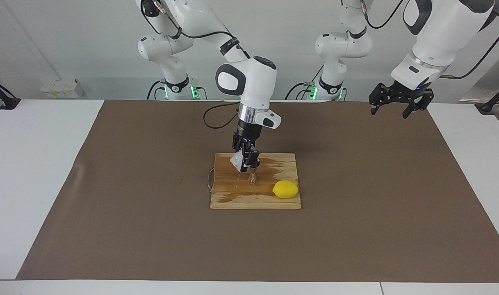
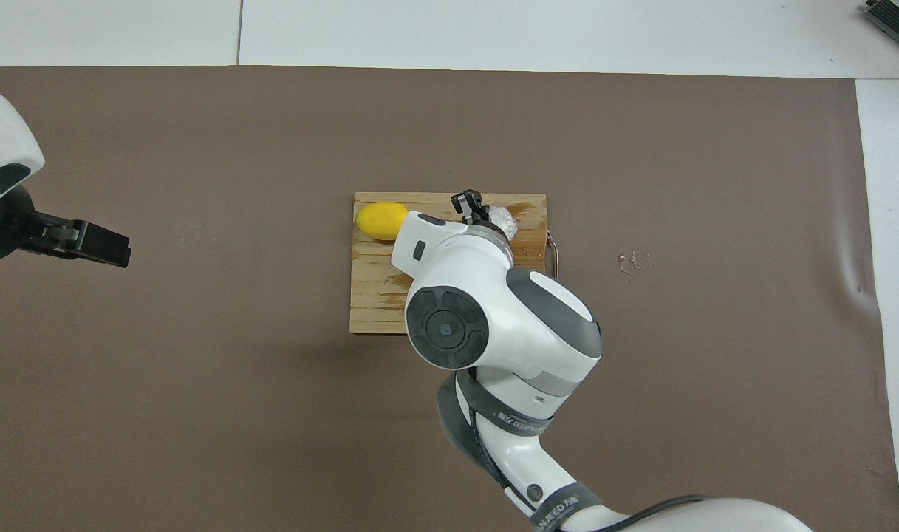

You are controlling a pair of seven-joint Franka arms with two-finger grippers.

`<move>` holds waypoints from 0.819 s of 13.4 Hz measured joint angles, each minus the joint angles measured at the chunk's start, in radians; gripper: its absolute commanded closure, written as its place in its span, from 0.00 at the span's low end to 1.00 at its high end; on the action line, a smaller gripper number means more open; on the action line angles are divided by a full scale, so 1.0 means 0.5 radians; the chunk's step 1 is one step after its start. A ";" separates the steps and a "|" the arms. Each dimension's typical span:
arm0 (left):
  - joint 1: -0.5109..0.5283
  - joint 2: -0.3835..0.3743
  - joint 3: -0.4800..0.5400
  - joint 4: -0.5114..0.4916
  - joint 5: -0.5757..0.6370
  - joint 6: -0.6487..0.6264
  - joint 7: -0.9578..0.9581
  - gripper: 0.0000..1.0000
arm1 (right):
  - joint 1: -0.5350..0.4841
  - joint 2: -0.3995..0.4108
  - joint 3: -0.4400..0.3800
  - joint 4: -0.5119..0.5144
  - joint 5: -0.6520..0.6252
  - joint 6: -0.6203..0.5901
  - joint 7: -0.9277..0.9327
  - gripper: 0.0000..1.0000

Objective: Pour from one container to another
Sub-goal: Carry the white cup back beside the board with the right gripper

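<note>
My right gripper [image 1: 246,159] is shut on the small white crinkled cup [image 1: 235,160] and holds it tilted just above the steel hourglass jigger [image 1: 253,176]. The jigger stands upright on the wooden cutting board [image 1: 233,198]. In the overhead view the cup [image 2: 503,217] shows beside the right gripper [image 2: 470,205], and the arm hides the jigger. My left gripper [image 1: 397,108] is open and empty, raised over the brown mat at the left arm's end, and it also shows in the overhead view [image 2: 102,247].
A yellow lemon [image 1: 285,189] lies on the board [image 2: 375,303] beside the jigger, toward the left arm's end; it also shows in the overhead view [image 2: 381,221]. A wire loop [image 1: 209,180] hangs at the board's edge. A brown mat [image 1: 110,205] covers the table.
</note>
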 measured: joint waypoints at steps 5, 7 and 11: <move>0.000 0.000 0.000 0.000 0.000 0.000 0.000 0.00 | -0.283 -0.055 -0.008 0.015 0.944 0.084 -0.431 1.00; 0.000 0.000 0.000 0.000 0.000 0.000 0.000 0.00 | -0.455 -0.056 -0.012 0.002 1.318 0.084 -0.715 1.00; 0.000 0.000 0.000 0.000 0.000 0.000 0.000 0.00 | -0.794 -0.065 -0.016 -0.151 1.930 0.079 -1.225 1.00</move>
